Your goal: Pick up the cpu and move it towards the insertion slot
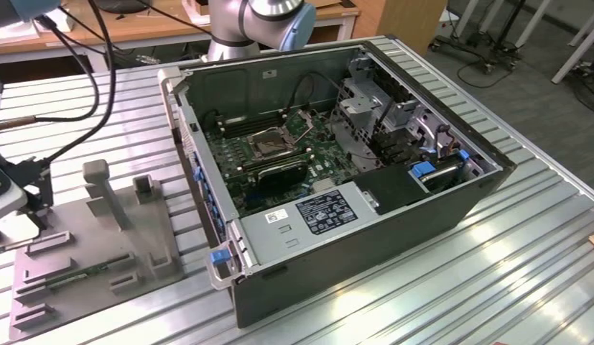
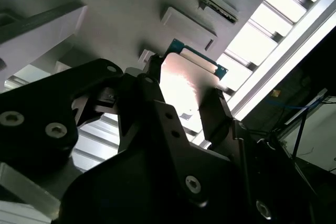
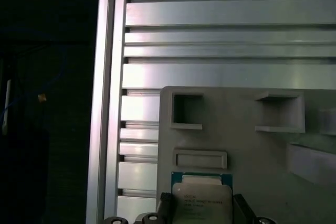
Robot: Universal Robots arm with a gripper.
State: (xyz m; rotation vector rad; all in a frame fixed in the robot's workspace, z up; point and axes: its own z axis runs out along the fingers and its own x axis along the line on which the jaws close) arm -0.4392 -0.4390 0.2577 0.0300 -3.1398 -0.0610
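Observation:
The cpu (image 3: 202,192) is a flat square chip with a silvery top and a thin green edge. It sits between the two dark fingers of my gripper (image 3: 202,206), which press on its opposite sides. In the second wrist view the cpu (image 2: 186,74) shines brightly between the fingers (image 2: 152,85), just over the grey plastic tray (image 2: 105,19). In the exterior view my gripper (image 1: 14,219) hangs at the far left, over the tray's (image 1: 86,244) corner. The insertion slot (image 1: 274,144), a square socket with a dark centre, lies on the green motherboard inside the open computer case, near the exterior view's middle.
The open computer case (image 1: 373,237) has tall walls around the motherboard. The tray carries upright grey posts (image 1: 103,188) and a thin green memory stick (image 1: 86,272). Black cables (image 1: 95,86) hang over the ribbed metal table (image 1: 526,287). The table's edge (image 3: 102,103) is close to the tray.

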